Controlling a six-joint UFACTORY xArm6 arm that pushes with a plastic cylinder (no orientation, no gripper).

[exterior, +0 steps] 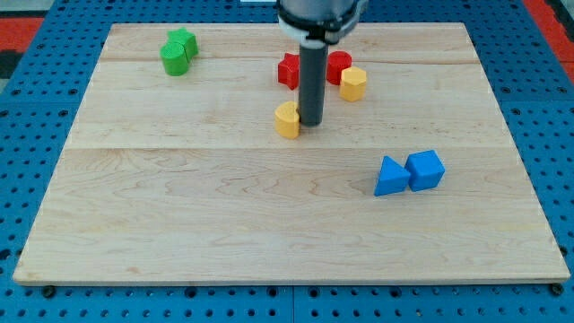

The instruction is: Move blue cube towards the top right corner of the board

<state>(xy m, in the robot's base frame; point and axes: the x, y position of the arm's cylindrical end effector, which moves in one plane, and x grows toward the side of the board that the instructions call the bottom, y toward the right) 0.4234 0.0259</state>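
The blue cube [426,170] sits toward the view's lower right of the board [224,215], tilted a bit so one corner points up, and it's touching the blue triangular block [389,177] on its left side. Those two are the closest things to the view's bottom, and both look like matte, chunky pieces with crisp edges.

The board itself is pale wood, smooth, with faint grain and a couple of seams running across it where planks join. It lies on a blue pegboard surface [556,161] full of little holes. Nothing here is really a container, so the board is the only thing holding stuff: eight blocks spread over it.

Going further up, the yellow block [287,119] near the middle looks like a short rounded shape, hard to call exactly. My tip [311,123] is right beside it on the view's right, touching it or nearly so, and well apart from the blue cube. It's just a plain dark rod, straight and upright, holding nothing.

Behind that, a red block [289,70] peeks out on the rod's left and another red one [338,66] on its right; the rod hides part of both, so their shapes are a guess. A second yellow block [353,83] touches the right red one.

Furthest back, at the view's top left, two green blocks [178,51] are pressed together, looking knobbly.
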